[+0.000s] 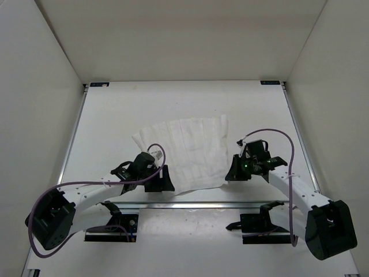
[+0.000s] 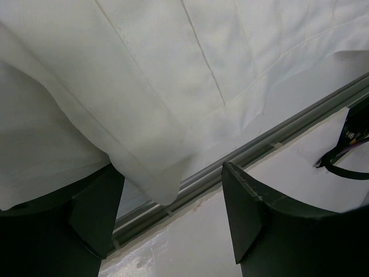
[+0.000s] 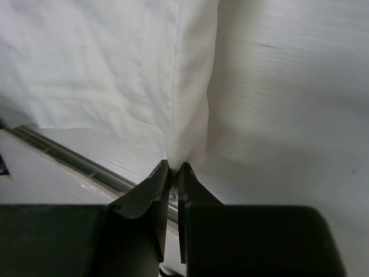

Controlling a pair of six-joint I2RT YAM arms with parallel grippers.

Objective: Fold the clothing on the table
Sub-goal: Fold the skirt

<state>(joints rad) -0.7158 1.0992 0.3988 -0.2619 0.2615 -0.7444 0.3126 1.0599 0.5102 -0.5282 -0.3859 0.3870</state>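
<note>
Clothing (image 1: 187, 153) spread in a creased fan on the table (image 1: 115, 109), near hem lying along the metal rail (image 2: 271, 144) at the front edge. Near right corner caught by the right gripper (image 3: 172, 168): jaws pressed together on a thin ridge of cloth rising straight ahead of the fingertips, the rest of the fabric spreading away to either side and beyond. Near left corner drooping into the gap of the left gripper (image 2: 172, 173), close to the left-hand finger (image 2: 75, 231) and short of the other; jaws spread wide, nothing pinched there yet. Rail passing just under and ahead of that gap.

Step in hand, by the look of it: taking hold of the two near corners ahead of the first fold, one side secured, the other only lined up. Next move likely to call for closing the left jaws on the hanging corner, deep enough to catch the hem and not just its tip, then raising both corners together and carrying them away from the arms toward the far hem. Worth keeping both sides level, given thin cloth prone to slipping and skewing.
</note>
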